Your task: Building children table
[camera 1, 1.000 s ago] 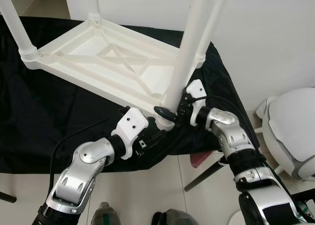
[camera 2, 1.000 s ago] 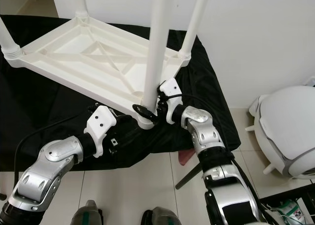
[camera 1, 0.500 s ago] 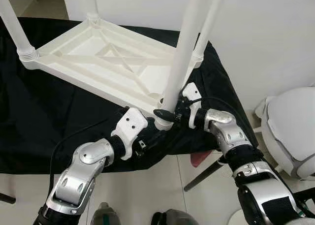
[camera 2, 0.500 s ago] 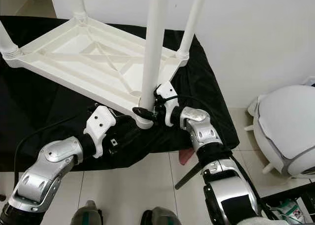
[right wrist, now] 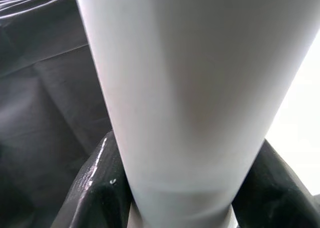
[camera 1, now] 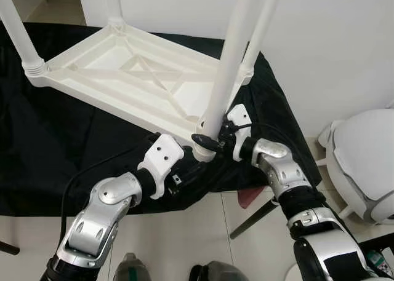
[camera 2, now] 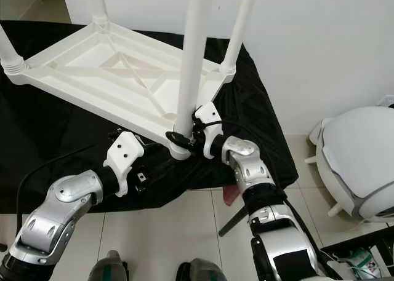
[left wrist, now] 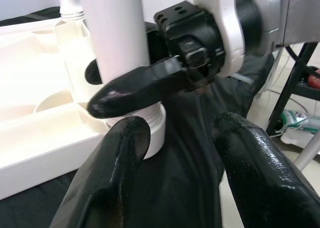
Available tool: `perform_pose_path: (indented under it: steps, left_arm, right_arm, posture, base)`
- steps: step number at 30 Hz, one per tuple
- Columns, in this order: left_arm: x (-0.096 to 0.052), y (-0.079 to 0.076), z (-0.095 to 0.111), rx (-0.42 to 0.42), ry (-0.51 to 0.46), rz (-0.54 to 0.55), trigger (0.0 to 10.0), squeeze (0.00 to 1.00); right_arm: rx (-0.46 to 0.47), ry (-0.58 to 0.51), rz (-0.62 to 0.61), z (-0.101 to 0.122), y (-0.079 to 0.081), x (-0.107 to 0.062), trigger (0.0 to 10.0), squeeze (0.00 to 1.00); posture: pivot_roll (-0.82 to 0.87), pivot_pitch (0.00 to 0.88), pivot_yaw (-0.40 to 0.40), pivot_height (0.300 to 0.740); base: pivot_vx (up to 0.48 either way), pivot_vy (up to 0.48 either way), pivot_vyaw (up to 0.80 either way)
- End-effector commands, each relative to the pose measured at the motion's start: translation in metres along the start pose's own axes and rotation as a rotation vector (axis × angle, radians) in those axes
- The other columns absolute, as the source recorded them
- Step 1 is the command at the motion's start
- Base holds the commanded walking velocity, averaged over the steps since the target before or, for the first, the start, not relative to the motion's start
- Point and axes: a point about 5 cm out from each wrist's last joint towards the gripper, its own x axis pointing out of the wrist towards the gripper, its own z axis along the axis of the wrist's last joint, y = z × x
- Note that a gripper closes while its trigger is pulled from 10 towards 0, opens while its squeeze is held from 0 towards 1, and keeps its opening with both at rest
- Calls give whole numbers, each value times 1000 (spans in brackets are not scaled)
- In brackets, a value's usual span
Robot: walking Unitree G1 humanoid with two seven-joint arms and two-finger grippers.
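Observation:
The white plastic children's table (camera 1: 123, 78) lies upside down on a black cloth, its legs pointing up. The near corner leg (camera 1: 225, 78) stands in its socket (camera 1: 203, 150). My right gripper (camera 1: 206, 139) is shut on this leg just above the socket, and the leg (right wrist: 190, 88) sits between its black fingers (right wrist: 100, 188) in the right wrist view. My left gripper (left wrist: 182, 133) is open, right beside the socket and a little below it, with only black cloth between its fingers. It touches nothing that I can see.
The black cloth (camera 1: 49, 146) covers the work surface and hangs over its front edge. A white rounded object (camera 1: 369, 164) stands on the floor at the right. A red item (camera 1: 249, 198) and a dark slanted strut (camera 1: 252, 219) show below the cloth edge.
My right gripper has moved down slightly and closed on the leg. The left gripper stays open by the socket. The camera has shifted a little.

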Motion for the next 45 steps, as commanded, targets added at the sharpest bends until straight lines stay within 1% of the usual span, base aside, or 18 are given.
perform_pose_path:
  steps: [1,7,9,10,13,15,19,24,25,26,27,35,36,37,39,40,42,45]
  left_arm:
    - [0,-1,2,0,-5,26,10000,0]
    - [1,-1,3,-11,-16,24,10000,0]
    - [2,-2,2,-9,-13,18,10000,0]
    - [3,-3,1,-9,-10,16,10000,0]
    - [3,-3,1,-9,-10,16,10000,0]
    - [4,-3,2,-11,-11,15,10000,0]
    - [4,-4,1,-10,-8,6,10000,0]
    - [3,-2,1,-10,-10,14,10000,0]
    - [3,-3,1,-11,-11,16,10000,0]
    - [3,-3,1,-11,-11,16,10000,0]
    - [3,-5,1,-13,-10,15,10000,0]
    - [3,-3,1,-10,-12,22,10000,0]
    - [3,-3,1,-8,-12,21,10000,0]
    - [4,-3,1,-7,-12,21,10000,0]
    - [4,-3,1,-7,-12,21,10000,0]
    - [3,-3,1,-6,-11,21,10000,0]
    - [3,-3,0,-4,-10,22,10000,0]
    - [3,-2,0,-3,-8,22,10000,0]
  right_arm:
    - [-3,0,-147,6,-5,-5,10000,0]
    - [52,4,-354,6,-5,-7,10000,0]
    - [93,-1,-616,2,-3,-10,10000,0]
    - [114,9,-749,-3,6,-11,10000,0]
    - [119,15,-764,-4,12,-9,10000,0]
    - [122,8,-701,-3,22,-2,10000,0]
    - [103,-1,-694,2,17,-3,10000,0]
    - [119,12,-676,3,23,-3,10000,0]
    - [127,11,-670,4,25,-3,10000,478]
    - [127,11,-670,4,25,-3,10000,478]
    - [154,-8,-631,5,25,-3,10000,1000]
    - [141,-39,-586,6,9,-14,10000,1000]
    - [146,-39,-535,4,9,-15,10000,843]
    - [143,-37,-498,2,9,-16,10000,259]
    - [143,-37,-498,2,9,-16,10000,259]
    - [138,-46,-428,1,10,-17,10000,0]
    - [138,-52,-309,1,7,-20,10000,0]
    - [95,-47,-249,3,1,-22,10000,0]
  posture:
    - [62,17,-101,740]
    - [52,19,-99,740]
    - [50,21,-100,740]
    - [49,22,-96,740]
    - [49,22,-96,740]
    - [51,22,-94,740]
    - [46,21,-96,740]
    - [52,20,-100,740]
    - [53,17,-104,740]
    - [53,17,-104,740]
    - [55,14,-107,740]
    - [57,1,-115,740]
    - [58,0,-116,740]
    - [58,0,-116,740]
    - [58,0,-116,740]
    - [58,0,-113,740]
    - [61,0,-111,740]
    - [60,0,-106,740]
  base:
    - [0,0,0]
    - [0,0,0]
    - [0,0,0]
    - [0,0,0]
    - [0,0,0]
    - [0,0,0]
    - [0,0,0]
    - [0,0,0]
    - [0,0,0]
    - [0,0,0]
    - [0,0,0]
    - [0,0,0]
    - [0,0,0]
    - [0,0,0]
    - [0,0,0]
    - [0,0,0]
    - [0,0,0]
    - [0,0,0]
